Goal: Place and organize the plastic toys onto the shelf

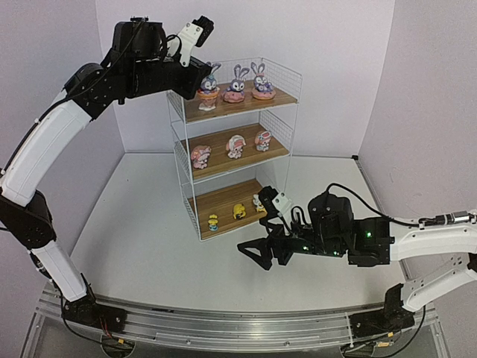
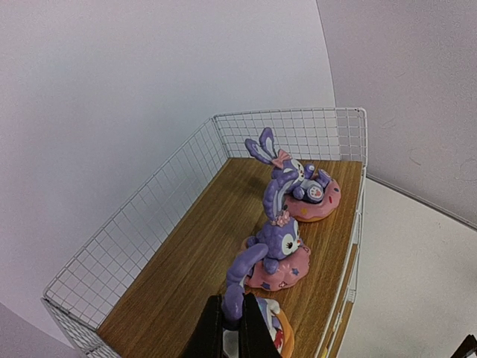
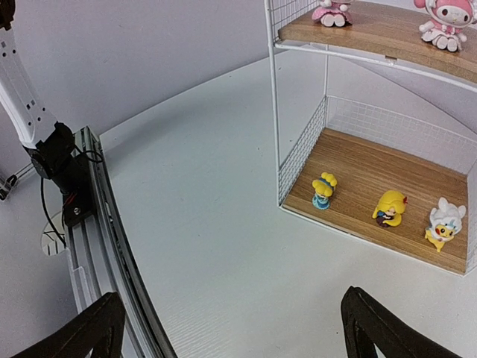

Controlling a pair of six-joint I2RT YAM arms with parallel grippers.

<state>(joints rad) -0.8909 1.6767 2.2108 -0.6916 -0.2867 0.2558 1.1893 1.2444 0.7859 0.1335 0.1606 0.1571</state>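
Observation:
The shelf (image 1: pixel 223 109) carries all the plastic toys. Three purple bunnies line its top board: the left one (image 1: pixel 209 86), the middle one (image 1: pixel 236 83) and the right one (image 1: pixel 261 82). My left gripper (image 2: pixel 234 328) is shut on the left bunny's ear (image 2: pixel 237 283), beside the middle bunny (image 2: pixel 283 246). Three pink-white figurines (image 1: pixel 235 146) stand on the middle board. Three small yellow ones (image 3: pixel 390 207) are on the bottom board (image 3: pixel 365 168). My right gripper (image 3: pixel 235 328) hangs open and holds nothing over the table in front of the shelf.
The shelf's white wire side panels (image 2: pixel 149 224) fence the boards on the sides and back. The metal base rail (image 3: pixel 89 224) runs along the near table edge. White walls close in behind and at the right.

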